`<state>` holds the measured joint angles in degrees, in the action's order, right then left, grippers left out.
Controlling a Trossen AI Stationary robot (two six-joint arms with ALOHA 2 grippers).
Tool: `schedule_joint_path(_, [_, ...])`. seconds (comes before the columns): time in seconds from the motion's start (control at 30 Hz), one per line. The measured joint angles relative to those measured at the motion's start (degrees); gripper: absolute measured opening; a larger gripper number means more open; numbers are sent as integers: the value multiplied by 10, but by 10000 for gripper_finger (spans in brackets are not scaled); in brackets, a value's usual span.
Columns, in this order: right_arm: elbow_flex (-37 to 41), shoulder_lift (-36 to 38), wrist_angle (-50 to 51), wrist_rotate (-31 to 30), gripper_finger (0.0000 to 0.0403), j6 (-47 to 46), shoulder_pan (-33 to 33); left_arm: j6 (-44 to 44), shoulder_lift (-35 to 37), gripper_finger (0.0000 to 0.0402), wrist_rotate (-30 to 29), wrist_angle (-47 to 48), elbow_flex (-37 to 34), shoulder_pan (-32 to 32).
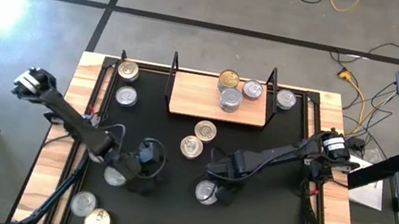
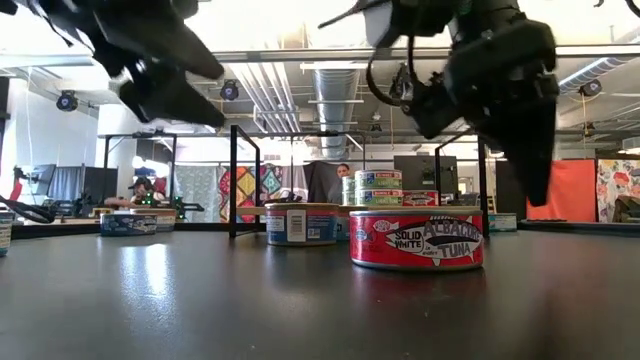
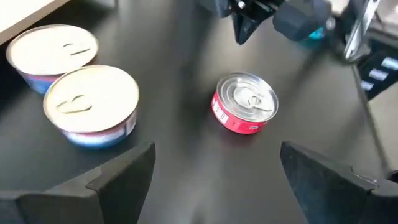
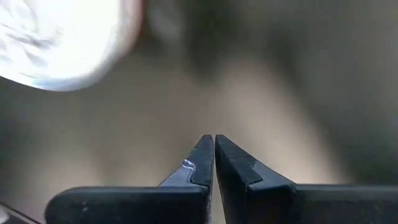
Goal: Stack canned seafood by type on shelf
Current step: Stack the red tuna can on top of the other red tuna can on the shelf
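Ahead of the open left hand (image 3: 214, 180), a red tin (image 3: 245, 102) awaits grasping; right hand (image 4: 214, 155) closed, empty.

Black tabletop (image 1: 246, 219): smooth, semi-gloss, reflecting ceiling light; pale raw-wood edges. Small rectangular light-wood shelf (image 1: 193, 99): matt. Short round red-labelled metal tin (image 3: 245, 103): shiny ribbed silver lid, glossy label. Dark left claw (image 3: 217, 180) fingers: matt plastic.
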<state>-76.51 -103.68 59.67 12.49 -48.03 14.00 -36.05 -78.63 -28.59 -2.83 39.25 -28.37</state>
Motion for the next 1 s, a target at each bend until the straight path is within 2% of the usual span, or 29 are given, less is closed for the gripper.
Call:
schedule_joint_path(0.17, [0,0,-74,-3,9,6,-2,73,-78,331,4,-9,13,9])
schedule_joint_path(0.33, [2,-1,-100,-9,9,2,-5,43,-121,333,85,-16,13,26])
schedule_joint_path(0.5, [8,-5,-111,-9,9,-4,-11,111,-183,333,79,-99,17,29])
schedule_joint_path(0.73, [15,-5,-127,-11,9,23,-10,124,-292,333,76,-112,104,32])
schedule_joint_path(0.83, [13,-5,-130,-6,9,50,-9,144,-331,333,105,-103,147,32])
schedule_joint_path(1.0, [13,-4,-95,-2,9,67,0,155,-345,333,111,-68,175,30])
